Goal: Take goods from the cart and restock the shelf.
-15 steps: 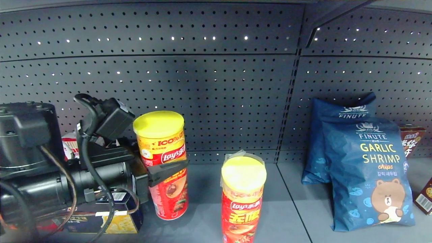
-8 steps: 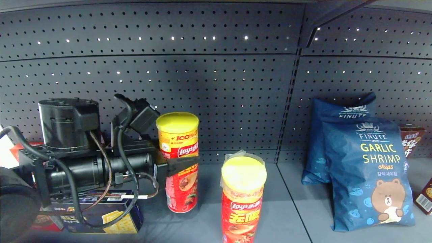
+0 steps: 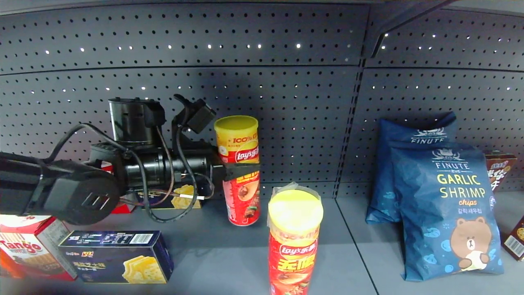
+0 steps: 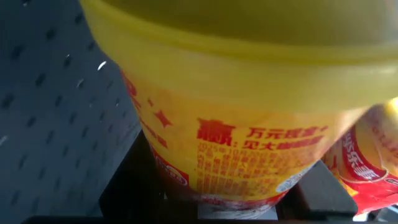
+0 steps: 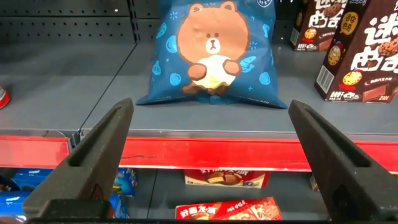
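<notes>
The left gripper (image 3: 241, 169) is closed around the middle of a chips can (image 3: 236, 135) with a yellow lid, one dark finger crossing the can's front. The can stands upright at the far part of the shelf (image 3: 339, 262), close to the pegboard back (image 3: 286, 102); whether its base touches the shelf cannot be told. In the left wrist view the can (image 4: 249, 124) sits right in front of the camera. A second can (image 3: 294, 241) of the same kind stands nearer and to the right, apart from the held one. At the near left lie a navy cracker box (image 3: 118, 256) and a red and white wafer box (image 3: 28, 250). To the right, two blue chip bags (image 3: 446, 213) lean one before the other. The right gripper (image 5: 209, 109) is spread wide and holds nothing, in front of the shelf edge with its red price strip (image 5: 186, 152), facing a blue bear bag (image 5: 211, 50) and brown biscuit boxes (image 5: 367, 50).
</notes>
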Robot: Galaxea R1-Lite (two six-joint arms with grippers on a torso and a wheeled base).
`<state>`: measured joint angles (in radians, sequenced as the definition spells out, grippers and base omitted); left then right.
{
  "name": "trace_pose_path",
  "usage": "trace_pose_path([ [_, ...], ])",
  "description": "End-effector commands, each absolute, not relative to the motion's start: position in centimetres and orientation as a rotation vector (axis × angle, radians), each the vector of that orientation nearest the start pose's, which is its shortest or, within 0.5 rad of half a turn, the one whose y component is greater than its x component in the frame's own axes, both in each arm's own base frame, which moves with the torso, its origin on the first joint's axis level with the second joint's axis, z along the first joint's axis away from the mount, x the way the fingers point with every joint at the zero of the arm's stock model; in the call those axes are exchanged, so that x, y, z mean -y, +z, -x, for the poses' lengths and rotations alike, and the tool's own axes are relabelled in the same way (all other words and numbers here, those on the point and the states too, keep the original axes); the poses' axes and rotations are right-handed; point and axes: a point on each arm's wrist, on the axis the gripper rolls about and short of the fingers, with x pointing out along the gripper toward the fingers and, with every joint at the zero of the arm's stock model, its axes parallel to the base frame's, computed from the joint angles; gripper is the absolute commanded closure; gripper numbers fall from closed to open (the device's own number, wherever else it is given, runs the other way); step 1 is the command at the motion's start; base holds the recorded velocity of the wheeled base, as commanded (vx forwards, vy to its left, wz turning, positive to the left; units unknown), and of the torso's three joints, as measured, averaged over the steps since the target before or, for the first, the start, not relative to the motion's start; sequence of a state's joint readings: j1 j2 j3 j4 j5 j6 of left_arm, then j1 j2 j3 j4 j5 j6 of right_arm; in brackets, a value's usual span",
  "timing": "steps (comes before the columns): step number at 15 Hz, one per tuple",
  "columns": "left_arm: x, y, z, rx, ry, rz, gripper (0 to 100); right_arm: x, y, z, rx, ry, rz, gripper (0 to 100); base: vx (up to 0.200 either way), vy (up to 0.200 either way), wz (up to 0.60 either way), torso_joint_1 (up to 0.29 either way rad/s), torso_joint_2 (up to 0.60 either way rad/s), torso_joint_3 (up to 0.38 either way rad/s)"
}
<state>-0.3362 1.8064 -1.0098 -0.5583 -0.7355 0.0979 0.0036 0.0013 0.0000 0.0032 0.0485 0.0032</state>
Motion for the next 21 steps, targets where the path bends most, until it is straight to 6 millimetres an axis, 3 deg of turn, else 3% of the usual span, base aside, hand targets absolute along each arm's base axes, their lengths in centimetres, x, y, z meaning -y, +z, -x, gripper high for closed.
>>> trace_pose_path([
  [1, 12.7, 18.0, -34.2, -0.205, -1.081, -0.03, 100, -0.1, 7.5, 2.2, -0.008, 0.054, -0.003, 0, 0.0, 0.0, 0.0, 0.0, 0.0, 0.0],
  [9, 14.1, 14.2, -36.9, -0.126, -1.193, -0.11, 100, -0.1, 7.5, 2.2, -0.008, 0.054, -0.003, 0, 0.0, 0.0, 0.0, 0.0, 0.0, 0.0],
  [21, 15.8, 13.4, -37.5, -0.136, -1.224, -0.11, 100, -0.1, 7.5, 2.2, -0.008, 0.054, -0.003, 0, 0.0, 0.0, 0.0, 0.0, 0.0, 0.0],
])
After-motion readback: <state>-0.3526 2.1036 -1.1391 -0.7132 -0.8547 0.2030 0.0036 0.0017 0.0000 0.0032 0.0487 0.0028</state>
